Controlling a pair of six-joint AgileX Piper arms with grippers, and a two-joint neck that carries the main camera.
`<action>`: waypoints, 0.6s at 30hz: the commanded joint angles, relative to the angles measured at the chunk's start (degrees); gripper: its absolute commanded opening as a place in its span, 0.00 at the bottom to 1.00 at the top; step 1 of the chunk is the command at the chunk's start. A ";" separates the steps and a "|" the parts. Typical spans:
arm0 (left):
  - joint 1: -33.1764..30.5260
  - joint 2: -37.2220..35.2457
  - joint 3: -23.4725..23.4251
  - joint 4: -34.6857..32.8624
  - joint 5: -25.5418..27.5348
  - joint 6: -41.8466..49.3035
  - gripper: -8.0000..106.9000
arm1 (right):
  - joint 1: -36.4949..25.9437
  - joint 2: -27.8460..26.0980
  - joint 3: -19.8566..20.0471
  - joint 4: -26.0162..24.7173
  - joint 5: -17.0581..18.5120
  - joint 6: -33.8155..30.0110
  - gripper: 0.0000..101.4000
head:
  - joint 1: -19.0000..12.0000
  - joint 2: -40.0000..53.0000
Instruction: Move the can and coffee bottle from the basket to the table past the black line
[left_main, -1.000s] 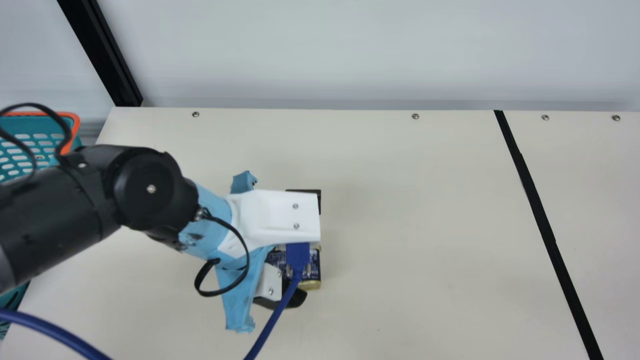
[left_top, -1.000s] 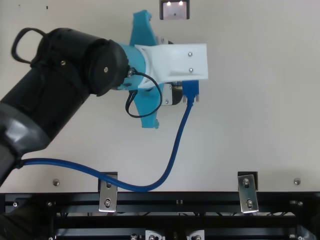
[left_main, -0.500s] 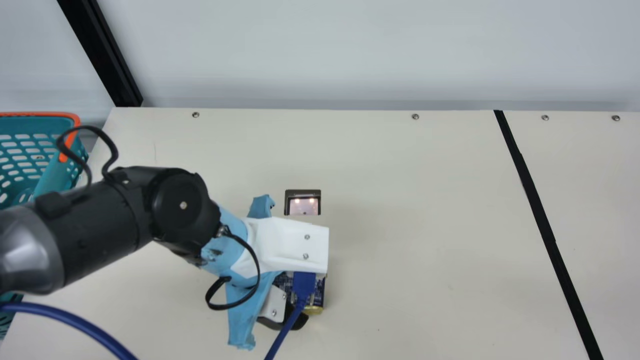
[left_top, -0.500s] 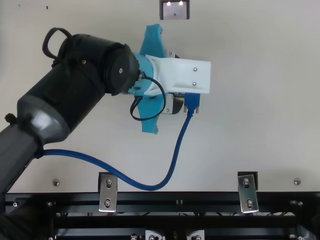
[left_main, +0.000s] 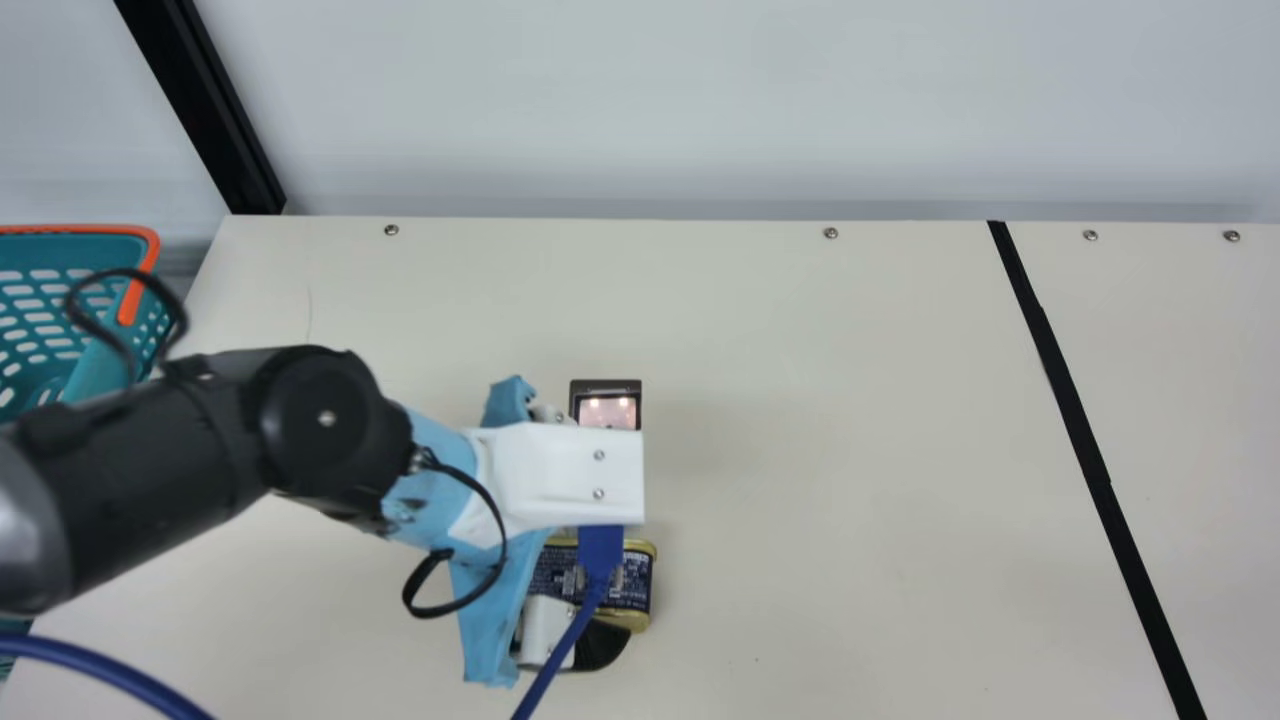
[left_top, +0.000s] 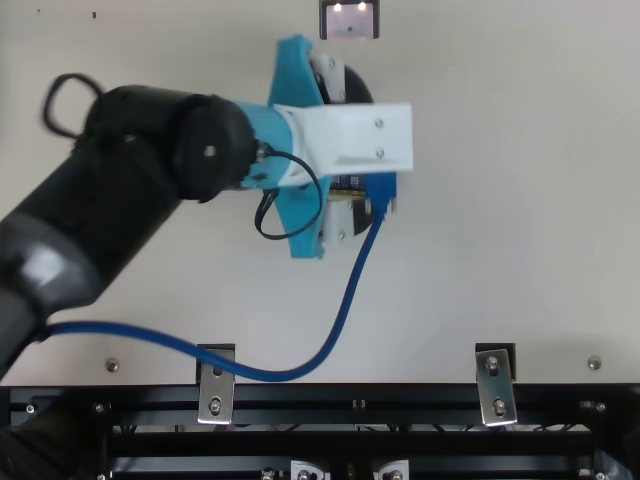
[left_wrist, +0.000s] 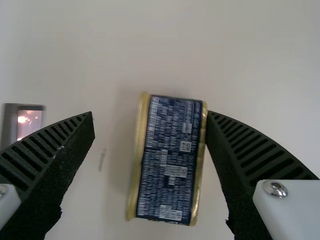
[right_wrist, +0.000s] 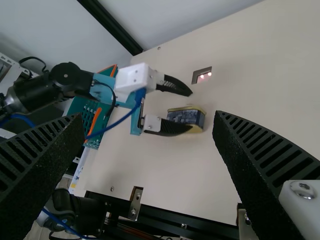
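In the top view my left gripper (left_top: 360, 150) is low over the left-middle table, fingers spread. In the left wrist view the can (left_wrist: 172, 160), dark blue with gold rims, lies between the open fingers of my left gripper (left_wrist: 150, 117), nearer one finger; I cannot tell whether they touch. The main view has the can (left_main: 638, 585) partly under the gripper's mount and blue plug, left of the black line (left_main: 1070, 400). My right gripper (right_wrist: 148, 117) is open with nothing between its fingers; the can (right_wrist: 187, 118) rests on the table beyond it.
A teal basket with an orange rim (left_main: 145, 270) stands beyond the table's left edge. A small dark-framed recess (left_main: 606, 408) is just behind my left gripper. A blue cable (left_top: 350, 300) loops from my left gripper to its arm.
My left arm has come toward the table's front edge, then shifted slightly back and left. The left gripper's fingers have spread and let go of the can, which stays on the table.
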 joint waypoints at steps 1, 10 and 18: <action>0.00 0.00 0.00 0.00 0.00 0.00 0.85 | 0.00 0.00 0.00 0.00 0.00 0.00 1.00 | -0.16 -0.41; 0.49 -2.27 0.38 -3.29 -3.54 -1.63 0.85 | 0.00 0.00 0.00 0.00 0.00 0.00 1.00 | -0.16 -0.41; -0.19 -2.43 -0.28 -2.17 -3.27 -3.44 0.85 | 0.00 0.00 0.00 0.00 0.00 0.00 1.00 | -0.16 -0.41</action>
